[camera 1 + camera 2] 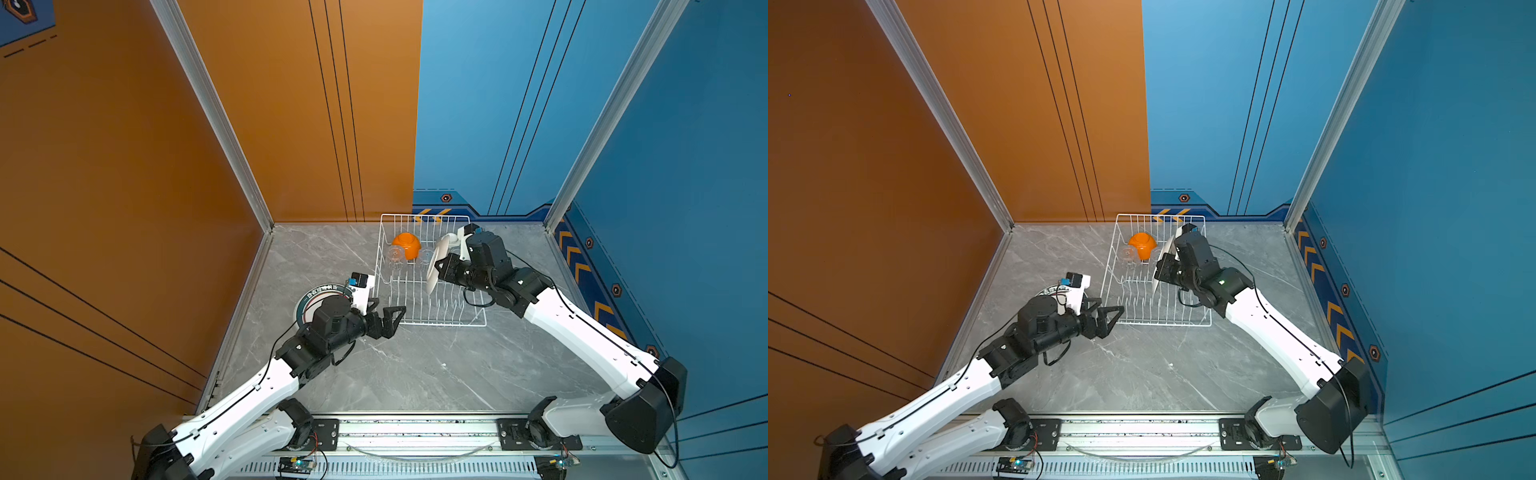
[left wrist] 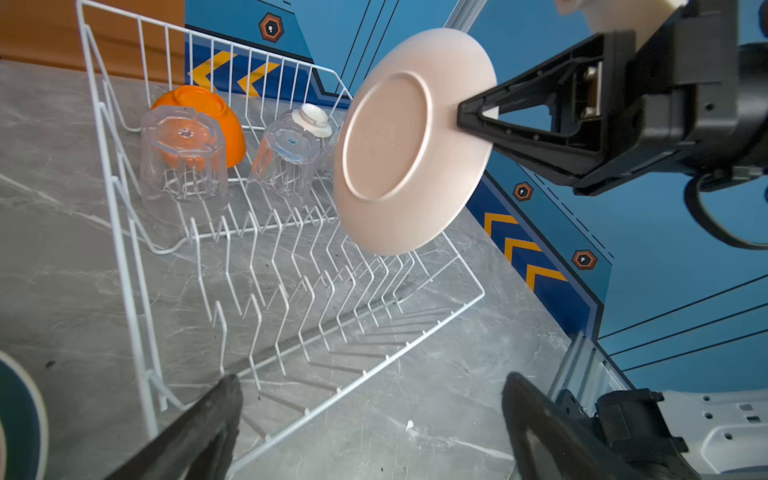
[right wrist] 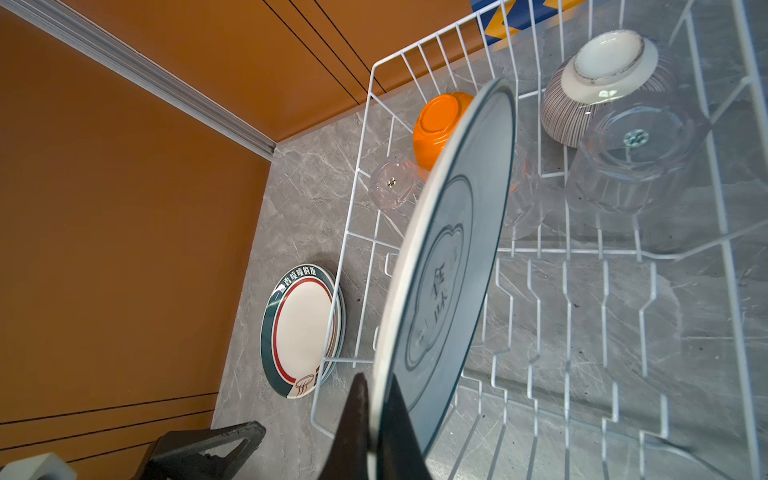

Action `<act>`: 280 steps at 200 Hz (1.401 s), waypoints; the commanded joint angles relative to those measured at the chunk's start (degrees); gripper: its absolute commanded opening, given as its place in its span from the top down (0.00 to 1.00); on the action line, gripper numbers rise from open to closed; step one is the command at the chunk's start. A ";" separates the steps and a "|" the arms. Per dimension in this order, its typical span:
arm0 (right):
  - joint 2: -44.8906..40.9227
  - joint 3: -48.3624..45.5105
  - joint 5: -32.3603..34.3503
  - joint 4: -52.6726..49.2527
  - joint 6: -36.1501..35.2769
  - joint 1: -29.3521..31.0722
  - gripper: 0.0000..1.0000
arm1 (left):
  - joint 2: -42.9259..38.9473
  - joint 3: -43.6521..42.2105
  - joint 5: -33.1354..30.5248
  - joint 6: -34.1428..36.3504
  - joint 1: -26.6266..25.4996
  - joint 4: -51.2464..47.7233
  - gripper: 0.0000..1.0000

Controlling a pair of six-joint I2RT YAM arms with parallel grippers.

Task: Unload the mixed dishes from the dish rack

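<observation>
Closest to the lens in the right wrist view, the right gripper [image 3: 376, 415] has its two black fingers pinching the rim of a teal-faced plate [image 3: 449, 266], one finger on each face. The plate stands on edge, tilted, over the prongs of the dish rack [image 3: 361, 137]. From the left wrist view its pale underside [image 2: 399, 145] shows. I cannot tell whether its lower edge touches the wires.

In both top views the white wire rack [image 1: 424, 215] sits at the centre of the frame, up against the back wall, on the grey marble table [image 1: 415, 374]. The gripped plate [image 1: 434, 266] is on the rack's right half.

At the rack's far end an orange bowl [image 1: 406, 244] lies upside down. A striped bowl [image 3: 602, 83], also upside down, sits near it. Three clear glasses [image 2: 183, 153] [image 2: 286, 158] stand inverted just in front of the bowls.

The left gripper [image 1: 388, 309] hangs with its fingers spread wide and nothing between them. It is just left of the rack's near left corner, slightly below centre of the frame.

Beside the rack's left wall a stack of plates [image 3: 301, 328] with teal and red rings lies flat on the table. In a top view it is partly hidden under the left arm [image 1: 320, 297].
</observation>
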 commanded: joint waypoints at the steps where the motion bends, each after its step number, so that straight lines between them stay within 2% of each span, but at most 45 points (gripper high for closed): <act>1: -0.97 1.59 4.07 3.64 3.49 1.00 1.00 | 1.69 2.70 -4.37 3.80 -2.58 5.67 0.02; 45: -1.49 0.25 7.95 6.82 7.14 3.18 1.00 | 5.43 2.95 -17.06 9.70 -8.58 8.61 0.02; 78: -1.50 -1.66 6.99 10.60 10.36 3.67 1.00 | 7.08 0.41 -18.93 10.35 -9.40 14.23 0.02; 163: -0.46 -0.81 9.37 10.64 14.59 6.23 1.00 | 14.86 -0.18 -23.74 18.14 -10.66 24.69 0.00; 217: 0.89 0.89 8.38 9.47 17.12 6.72 1.00 | 18.38 -0.01 -31.14 25.51 -11.97 28.94 0.13; 223: 1.13 0.97 7.88 9.48 17.60 6.56 1.00 | 18.51 -0.10 -31.78 26.08 -12.12 29.26 0.20; 255: 2.09 1.37 5.36 9.34 20.66 5.88 1.00 | 19.11 -0.77 -34.36 28.96 -12.92 32.35 0.39; 280: 2.73 1.69 4.09 9.68 22.15 5.90 1.00 | 20.79 -0.26 -34.18 31.26 -12.99 33.34 0.42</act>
